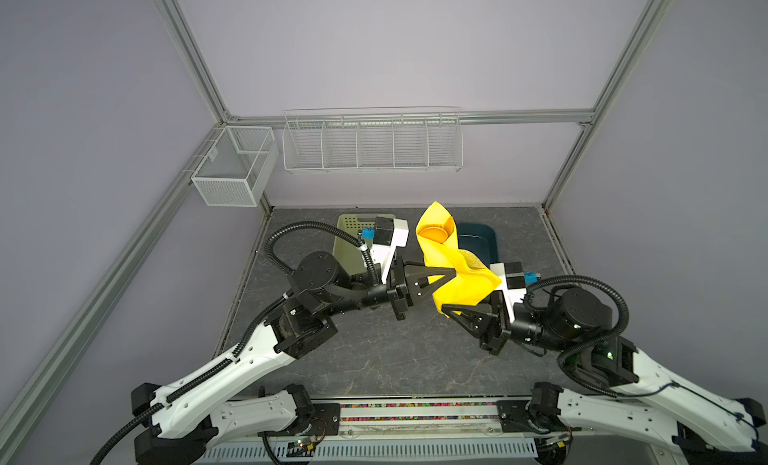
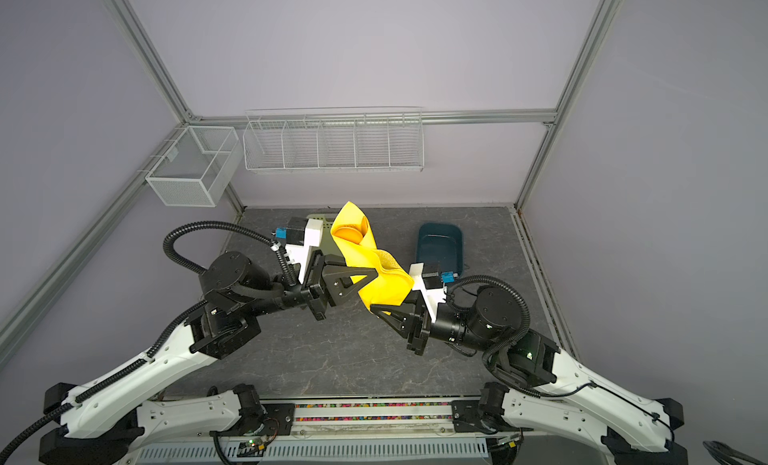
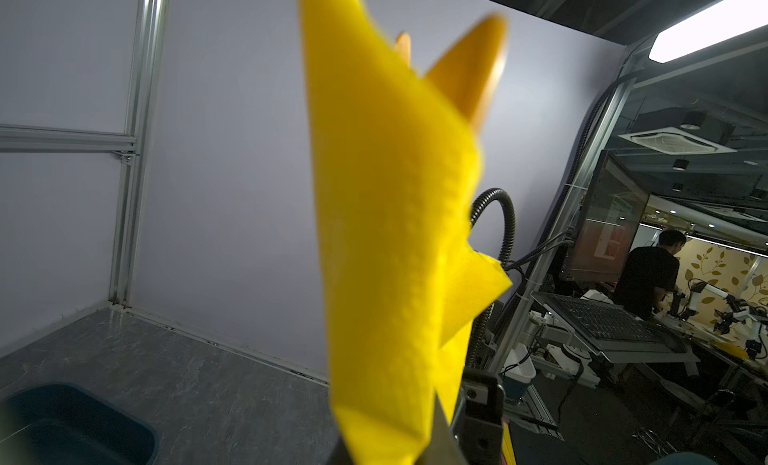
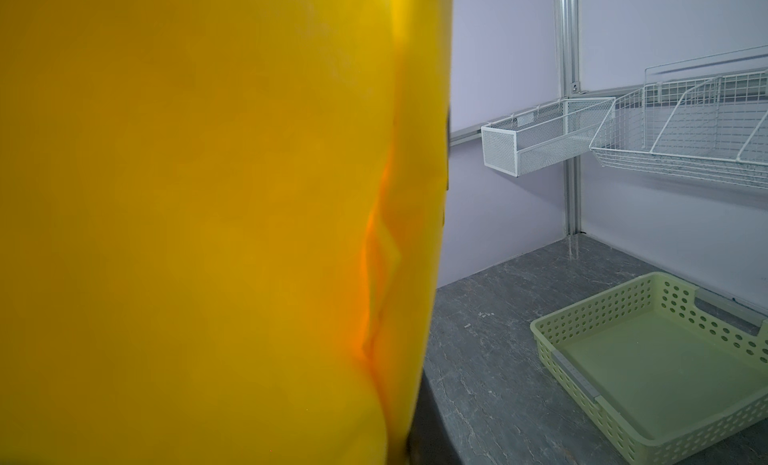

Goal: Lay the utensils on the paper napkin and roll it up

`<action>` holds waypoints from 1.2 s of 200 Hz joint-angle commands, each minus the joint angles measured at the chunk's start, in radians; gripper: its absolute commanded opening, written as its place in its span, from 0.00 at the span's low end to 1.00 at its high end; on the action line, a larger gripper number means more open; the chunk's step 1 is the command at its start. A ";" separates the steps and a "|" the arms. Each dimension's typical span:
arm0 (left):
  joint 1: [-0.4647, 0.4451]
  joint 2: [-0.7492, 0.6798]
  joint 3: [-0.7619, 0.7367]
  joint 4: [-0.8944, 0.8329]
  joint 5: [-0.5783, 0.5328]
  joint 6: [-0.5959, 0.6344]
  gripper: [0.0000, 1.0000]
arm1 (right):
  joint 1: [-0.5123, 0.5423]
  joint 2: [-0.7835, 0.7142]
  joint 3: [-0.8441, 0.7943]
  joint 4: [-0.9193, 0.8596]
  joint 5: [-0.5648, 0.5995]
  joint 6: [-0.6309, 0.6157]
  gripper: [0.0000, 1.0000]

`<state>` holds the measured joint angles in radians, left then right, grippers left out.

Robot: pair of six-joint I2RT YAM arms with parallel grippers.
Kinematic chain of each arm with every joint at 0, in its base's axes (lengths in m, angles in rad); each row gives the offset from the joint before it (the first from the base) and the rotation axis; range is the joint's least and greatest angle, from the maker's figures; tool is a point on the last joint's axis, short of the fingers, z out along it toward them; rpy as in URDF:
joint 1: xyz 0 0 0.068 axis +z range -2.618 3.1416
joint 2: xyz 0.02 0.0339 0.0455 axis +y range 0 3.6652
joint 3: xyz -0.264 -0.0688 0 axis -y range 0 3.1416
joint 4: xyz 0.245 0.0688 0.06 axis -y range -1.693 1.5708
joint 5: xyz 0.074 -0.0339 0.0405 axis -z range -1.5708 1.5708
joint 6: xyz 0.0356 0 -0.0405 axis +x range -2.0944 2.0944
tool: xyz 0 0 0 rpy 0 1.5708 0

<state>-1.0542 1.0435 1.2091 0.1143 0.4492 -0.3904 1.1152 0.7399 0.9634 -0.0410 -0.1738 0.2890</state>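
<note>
Paper napkin (image 1: 469, 286) rolled into a loose, creased cone and held aloft between both arms, clear of the desk (image 1: 374, 359), wide mouth up and toward the back wall in both top views. Inside that mouth, one round orange bowl among the utensils (image 1: 434, 234); in the left wrist view, blurred orange tips poking past the paper's edge. Cannot tell whether all three pieces sit inside. Kept mouth-up, most likely to stop the cutlery from sliding out of the roll.

Left gripper (image 1: 453, 272) closed tight on the middle of the roll, pinching the overlapped layers, probably to prevent the wrap from springing open. Right gripper (image 1: 445, 309) clamped likewise on the narrow lower end, closing off the bottom. Right wrist view almost filled by yellow paper, with an orange glow through the sheet.

Farther out, green basket (image 4: 552, 342) on the desk behind the left arm, and dark blue tub (image 1: 482, 238) behind the roll, neither touched.

Judged close to finished: rolling seemingly done, though loose and uneven. Risk of unwinding, or of losing a piece, on any loosening of either pinch before setting down.
</note>
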 commanded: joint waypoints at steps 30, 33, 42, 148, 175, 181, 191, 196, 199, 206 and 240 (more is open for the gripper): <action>0.006 -0.019 0.015 0.018 -0.054 0.009 0.01 | 0.007 -0.046 0.026 -0.023 0.025 -0.014 0.40; 0.006 -0.018 0.015 0.018 -0.053 0.008 0.01 | 0.006 -0.046 0.027 -0.026 0.025 -0.014 0.42; 0.006 -0.020 0.015 0.016 -0.056 0.008 0.01 | 0.007 -0.052 0.031 -0.030 0.029 -0.015 0.45; 0.006 -0.024 0.009 0.028 -0.060 0.000 0.00 | 0.007 -0.088 0.033 -0.055 0.084 -0.022 0.06; 0.006 -0.033 0.003 0.045 -0.060 -0.004 0.00 | 0.006 -0.097 0.018 -0.062 0.104 -0.022 0.06; 0.006 -0.034 0.001 0.047 -0.060 -0.004 0.00 | 0.007 -0.098 0.014 -0.063 0.108 -0.021 0.06; 0.006 -0.037 0.002 0.047 -0.061 -0.004 0.00 | 0.007 -0.102 0.010 -0.065 0.118 -0.022 0.06; 0.006 -0.038 0.000 0.046 -0.062 -0.004 0.00 | 0.008 -0.104 0.008 -0.066 0.121 -0.022 0.06; 0.006 -0.039 0.000 0.047 -0.063 -0.003 0.00 | 0.007 -0.106 0.008 -0.067 0.123 -0.021 0.06; 0.006 -0.042 -0.002 0.047 -0.067 -0.002 0.00 | 0.007 -0.108 0.006 -0.068 0.125 -0.025 0.06; 0.006 -0.044 -0.005 0.052 -0.061 -0.003 0.00 | 0.007 -0.117 0.005 -0.083 0.157 -0.027 0.06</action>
<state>-1.0519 1.0290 1.2060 0.1192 0.3897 -0.3912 1.1172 0.6472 0.9760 -0.0971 -0.0673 0.2794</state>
